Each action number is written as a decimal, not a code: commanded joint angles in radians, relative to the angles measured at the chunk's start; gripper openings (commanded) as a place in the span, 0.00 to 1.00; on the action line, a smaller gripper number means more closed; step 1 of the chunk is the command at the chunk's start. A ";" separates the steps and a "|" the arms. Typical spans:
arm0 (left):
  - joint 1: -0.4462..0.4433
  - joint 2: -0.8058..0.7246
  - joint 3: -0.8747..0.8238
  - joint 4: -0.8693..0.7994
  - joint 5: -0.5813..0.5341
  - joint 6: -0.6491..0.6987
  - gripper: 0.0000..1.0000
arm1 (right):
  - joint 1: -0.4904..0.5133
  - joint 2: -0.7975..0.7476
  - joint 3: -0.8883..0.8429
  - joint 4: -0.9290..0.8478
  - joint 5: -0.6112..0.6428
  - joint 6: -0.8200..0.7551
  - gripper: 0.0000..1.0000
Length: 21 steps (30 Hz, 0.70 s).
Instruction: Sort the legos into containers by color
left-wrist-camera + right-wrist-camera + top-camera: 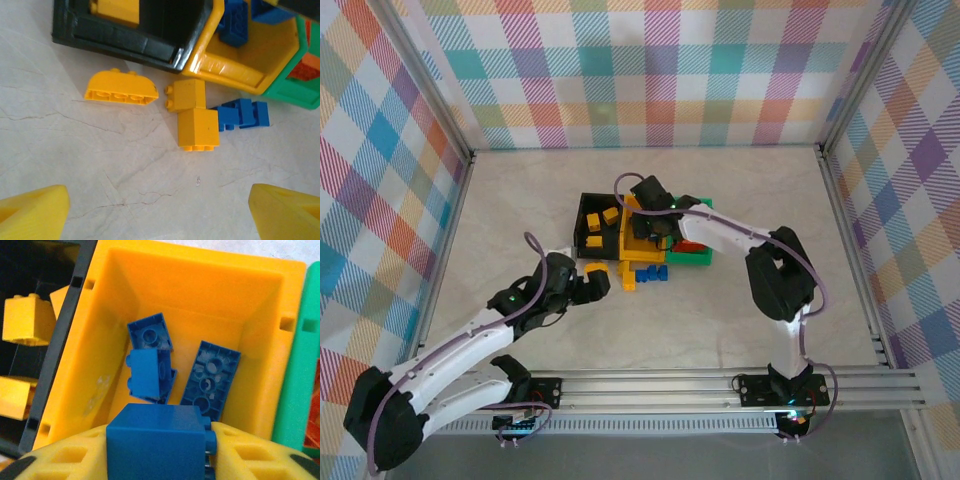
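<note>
Pale marbled tabletop inside checked pastel walls, with three joined bins sitting mid-table. The right gripper is hanging over the yellow-orange plastic bin, its jaws letting go of a blue studded plastic brick. Four more blue bricks are already lying in that bin. Drop step, by the look of it. To do it well, the gripper should be staying centred over the bin floor and opening straight. That way the brick is not bouncing over the rim into the black plastic bin or the green plastic bin. The left gripper is hovering with jaws wide apart above the table. Just beside the bins, loose yellow bricks and a loose blue brick cluster are waiting unsorted.
</note>
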 commanded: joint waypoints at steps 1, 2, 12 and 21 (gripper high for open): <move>-0.033 0.054 0.014 0.043 0.020 0.046 0.92 | -0.008 0.008 0.078 -0.037 0.001 -0.016 0.67; -0.043 0.072 0.020 0.047 0.015 0.050 0.93 | -0.007 0.002 0.082 -0.032 -0.003 -0.020 0.74; -0.148 0.328 0.113 0.171 -0.034 0.117 0.82 | -0.006 -0.343 -0.247 0.187 -0.039 0.029 0.86; -0.192 0.642 0.248 0.219 -0.117 0.172 0.64 | -0.006 -0.581 -0.493 0.219 -0.045 0.055 0.87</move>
